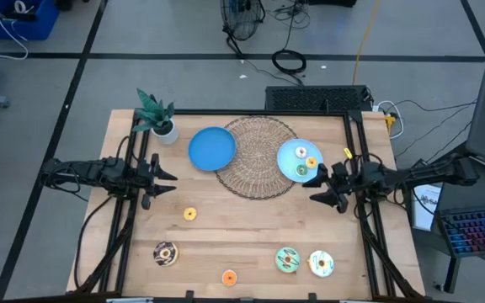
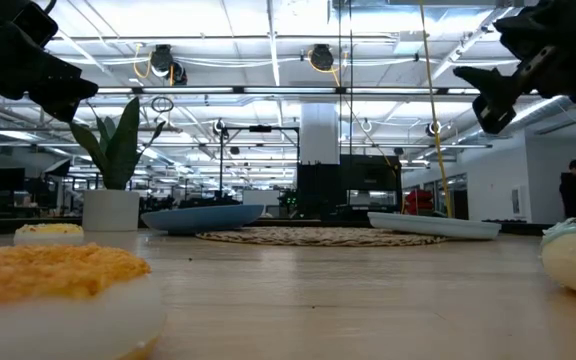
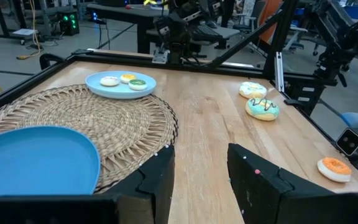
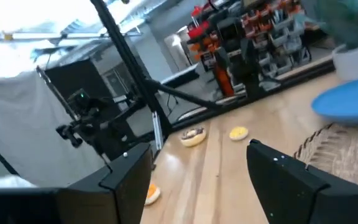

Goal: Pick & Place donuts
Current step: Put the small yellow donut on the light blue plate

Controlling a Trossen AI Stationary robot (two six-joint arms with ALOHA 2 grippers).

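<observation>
Donuts (image 1: 287, 260) lie loose near the bench (image 1: 242, 236) front and three on the right blue plate (image 1: 288, 152), and we fear our open, empty right hand (image 1: 324, 187) may knock that plate, while the left hand (image 1: 163, 179) waits half-open, empty.

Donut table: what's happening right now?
Nothing is being held. The left hand and right hand both hover open above the table. Three small donuts already sit on the right blue plate; the other blue plate is empty. Five donuts still lie on the bare wood: a yellow one, chocolate, orange, green and white.
</observation>
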